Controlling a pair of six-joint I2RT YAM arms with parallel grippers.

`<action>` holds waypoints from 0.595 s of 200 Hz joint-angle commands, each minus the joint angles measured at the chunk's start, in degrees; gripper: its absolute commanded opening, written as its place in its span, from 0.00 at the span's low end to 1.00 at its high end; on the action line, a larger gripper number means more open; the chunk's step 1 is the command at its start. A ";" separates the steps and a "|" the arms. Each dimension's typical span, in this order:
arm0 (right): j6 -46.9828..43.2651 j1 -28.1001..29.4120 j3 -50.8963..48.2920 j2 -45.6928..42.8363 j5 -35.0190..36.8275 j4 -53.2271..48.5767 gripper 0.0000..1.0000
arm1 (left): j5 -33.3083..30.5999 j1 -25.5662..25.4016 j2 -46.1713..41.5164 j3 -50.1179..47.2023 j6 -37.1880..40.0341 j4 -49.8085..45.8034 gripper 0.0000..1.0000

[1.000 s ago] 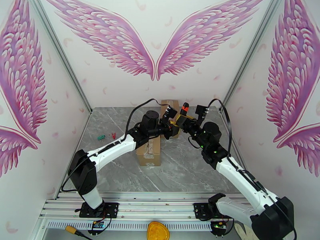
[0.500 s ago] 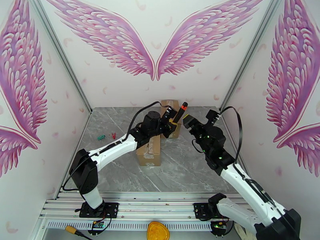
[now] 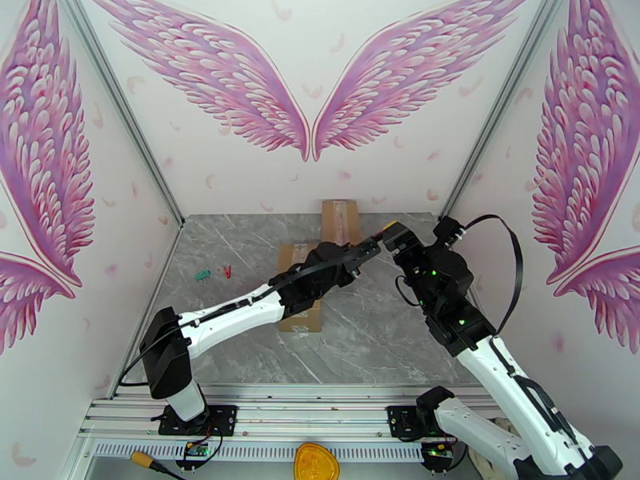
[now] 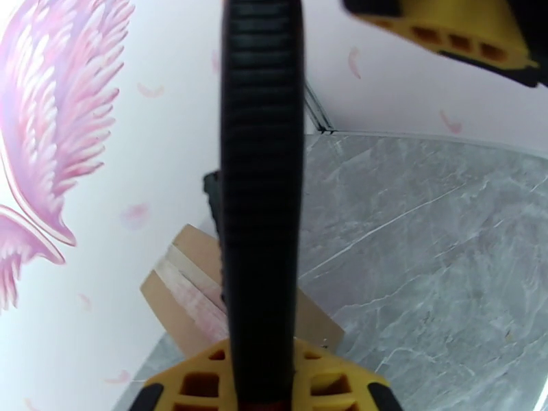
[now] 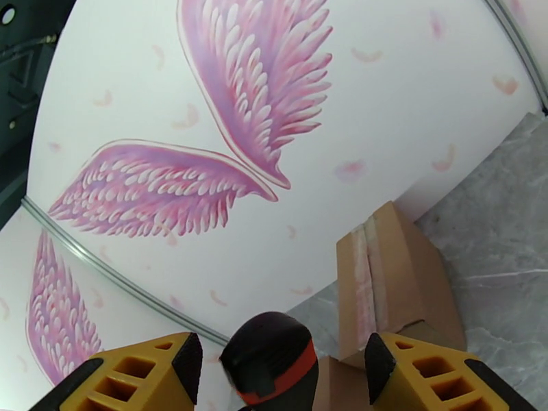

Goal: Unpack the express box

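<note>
Quick status from us: we're at the tool-prep stage, no cutting yet. The left fingers (image 4: 216, 361) are clamped on a black tool (image 4: 264, 166) with a ribbed handle, which we take to be the cutter. The right fingers (image 5: 164, 388) are spread wide on either side of its red-banded tip, with a gap on both sides, so they're not gripping it. Both sit up in the air over the middle of the tabletop (image 3: 360, 338).

The express box (image 3: 302, 316) lies in the middle of the tabletop, partly under the left arm, and looks closed as far as we can see. A second box (image 3: 340, 220) sits against the back wall with its tape strip intact. We honestly can't tell which one is meant, but we're guessing the nearer.

Our read: the right side is either about to take the tool or to work its tip, and we can't say which. After that, whoever holds it needs to tip the working end down and line it up with the tape seam along the lid, going shallow so the contents don't get nicked.
</note>
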 commanded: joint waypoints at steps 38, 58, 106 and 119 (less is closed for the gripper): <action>5.06 -0.53 1.62 0.79 0.76 -6.67 0.61 | -14.05 -2.98 -2.12 -3.87 17.31 12.69 0.00; 6.76 -0.76 0.43 0.80 0.08 -5.52 0.55 | -17.08 -3.76 -0.25 -3.26 23.16 16.49 0.00; 9.29 -0.99 -2.66 0.27 0.96 -2.76 0.33 | -19.95 -4.83 0.71 -3.52 28.22 21.34 0.00; 9.33 -1.12 -3.19 0.18 1.27 -1.58 0.28 | -19.94 -4.96 0.43 -4.22 28.66 22.18 0.00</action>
